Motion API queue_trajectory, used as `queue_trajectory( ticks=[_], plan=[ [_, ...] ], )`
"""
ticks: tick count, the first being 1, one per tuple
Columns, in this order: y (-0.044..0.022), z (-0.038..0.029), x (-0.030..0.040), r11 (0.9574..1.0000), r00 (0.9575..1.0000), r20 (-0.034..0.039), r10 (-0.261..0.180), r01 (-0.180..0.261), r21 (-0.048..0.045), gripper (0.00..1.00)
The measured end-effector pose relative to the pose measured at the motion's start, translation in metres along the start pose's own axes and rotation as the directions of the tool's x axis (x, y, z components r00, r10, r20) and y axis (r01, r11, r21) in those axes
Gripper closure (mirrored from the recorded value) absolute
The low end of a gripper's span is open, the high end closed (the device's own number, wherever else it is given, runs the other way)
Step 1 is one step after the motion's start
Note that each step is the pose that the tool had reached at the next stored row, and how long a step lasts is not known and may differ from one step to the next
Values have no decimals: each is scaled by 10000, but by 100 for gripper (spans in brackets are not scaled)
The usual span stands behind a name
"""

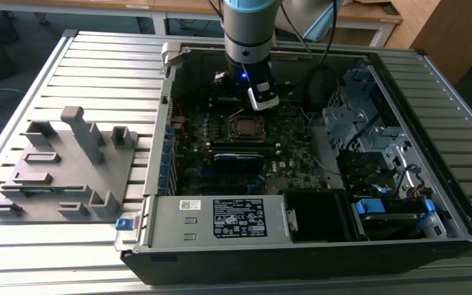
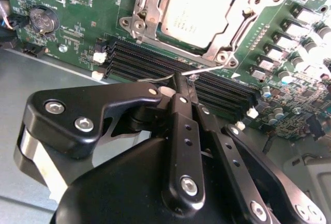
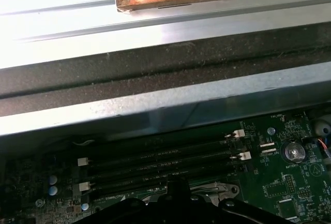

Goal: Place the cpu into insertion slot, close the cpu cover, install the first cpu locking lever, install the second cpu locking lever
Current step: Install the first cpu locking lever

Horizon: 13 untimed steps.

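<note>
- Second wrist view: cpu (image 2: 199,14) sits flat in the insertion slot (image 1: 244,127), its dull silvery-grey top framed by the window of the cpu cover (image 2: 234,27). That thin stamped metal plate lies shut over the chip's edges, likely to clamp it down.
- End effector (image 2: 178,80): black jointed fingers drawn narrow, tips together, touching or just beside the locking lever (image 2: 207,70); cannot tell whether pinching or pushing it.
- Lever: slim bright wire rod, runs along the socket's edge beside the long black memory slots (image 2: 155,63); latched or not, cannot tell.
- Exterior view: reaches straight down into the open computer case (image 1: 302,258), set on the ribbed aluminium surface (image 1: 96,67).
</note>
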<state>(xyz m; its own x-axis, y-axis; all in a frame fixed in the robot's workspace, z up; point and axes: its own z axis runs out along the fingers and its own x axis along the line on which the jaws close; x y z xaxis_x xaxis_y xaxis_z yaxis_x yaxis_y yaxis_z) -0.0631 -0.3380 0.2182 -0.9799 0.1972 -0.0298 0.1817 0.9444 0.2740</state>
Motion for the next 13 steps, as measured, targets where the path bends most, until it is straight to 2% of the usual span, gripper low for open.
queue_trajectory(
  ticks=[10, 13],
  plan=[
    [-3, 11, 0, 10000, 10000, 7, -2, 2, 11, 89],
    [-5, 22, 1, 10000, 10000, 26, -7, 7, 57, 89]
  ],
)
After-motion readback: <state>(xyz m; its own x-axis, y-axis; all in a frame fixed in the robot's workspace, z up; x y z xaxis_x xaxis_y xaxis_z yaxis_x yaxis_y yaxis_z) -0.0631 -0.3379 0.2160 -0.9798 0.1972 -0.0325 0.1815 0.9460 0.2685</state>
